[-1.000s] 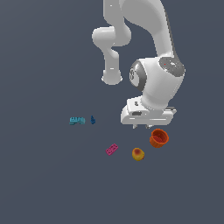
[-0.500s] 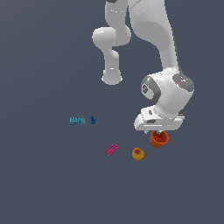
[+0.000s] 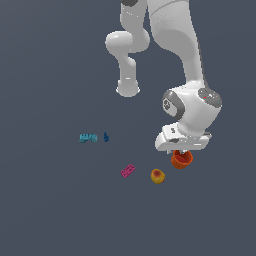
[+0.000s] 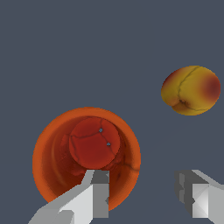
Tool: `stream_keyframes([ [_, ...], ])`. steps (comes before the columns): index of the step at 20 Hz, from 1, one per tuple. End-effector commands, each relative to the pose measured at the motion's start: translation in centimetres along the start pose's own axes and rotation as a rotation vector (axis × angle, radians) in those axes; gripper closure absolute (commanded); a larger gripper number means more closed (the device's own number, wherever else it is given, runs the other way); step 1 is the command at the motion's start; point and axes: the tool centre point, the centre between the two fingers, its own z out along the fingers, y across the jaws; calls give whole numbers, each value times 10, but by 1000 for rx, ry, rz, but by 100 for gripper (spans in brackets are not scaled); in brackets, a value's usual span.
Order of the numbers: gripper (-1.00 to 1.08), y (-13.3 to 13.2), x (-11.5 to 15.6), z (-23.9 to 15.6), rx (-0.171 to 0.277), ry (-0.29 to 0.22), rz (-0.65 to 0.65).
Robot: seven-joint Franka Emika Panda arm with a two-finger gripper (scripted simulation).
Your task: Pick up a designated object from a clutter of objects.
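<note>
Tool (image 4: pixel 142 192) directly above the upright orange-red cup (image 4: pixel 86 159), jaws wide: one finger (image 4: pixel 94 192) over the cup's mouth, the other outside its rim, straddling the wall.

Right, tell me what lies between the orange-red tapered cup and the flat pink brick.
The yellow-orange round fruit lies between the orange-red cup and the pink brick, slightly nearer the camera, as the exterior view shows.

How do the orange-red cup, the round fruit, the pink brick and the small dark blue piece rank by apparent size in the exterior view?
1. Orange-red cup, largest, though the arm partly hides it.
2. Round fruit.
3. Pink brick, close to the fruit in size, so this order is unsure.
4. Dark blue piece, smallest.
</note>
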Motion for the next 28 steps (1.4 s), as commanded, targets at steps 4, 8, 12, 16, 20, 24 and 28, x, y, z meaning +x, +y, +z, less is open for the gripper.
stream_keyframes([
  [4, -20, -1, -1, 20, 0, 0, 0],
  [8, -20, -1, -1, 26, 0, 1, 0],
  [12, 108, -1, -1, 26, 0, 1, 0],
  [16, 108, -1, -1, 26, 0, 1, 0],
  [20, 108, -1, 0, 25, 1, 2, 0],
  [24, 108, 7, 0, 20, 1, 2, 0],
  [28, 108, 24, 1, 9, 1, 2, 0],
])
